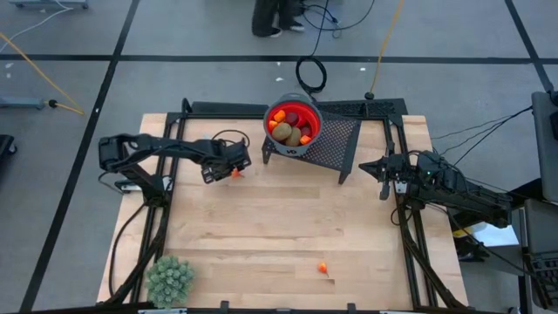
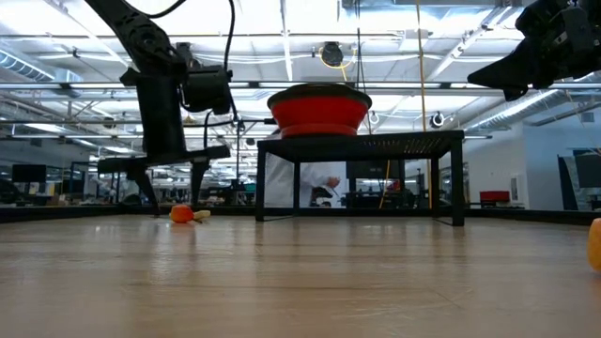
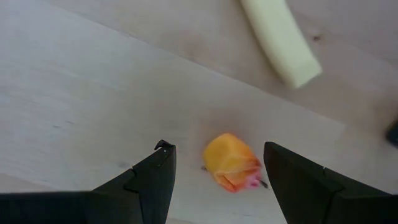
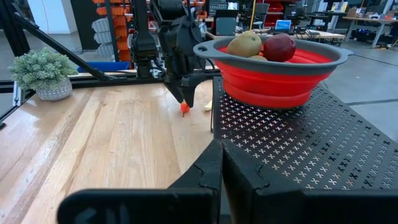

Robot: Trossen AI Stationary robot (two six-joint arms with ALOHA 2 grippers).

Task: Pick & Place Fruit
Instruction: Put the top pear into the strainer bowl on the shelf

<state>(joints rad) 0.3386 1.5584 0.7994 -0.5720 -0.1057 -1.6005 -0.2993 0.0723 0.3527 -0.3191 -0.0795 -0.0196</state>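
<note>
Two open left pincer (image 3: 217, 171) fingers straddle, seemingly untouched, orange piece (image 3: 233, 163).

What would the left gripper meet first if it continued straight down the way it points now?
Most likely the small orange fruit piece, which lies on the table between the open fingers of the left gripper. The pale yellow stick lies off to the side.

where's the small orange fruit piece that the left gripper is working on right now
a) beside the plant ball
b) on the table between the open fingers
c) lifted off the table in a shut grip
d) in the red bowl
b: the left wrist view shows the orange piece lying on the wooden table between the left gripper's open fingers, not yet gripped.
</note>
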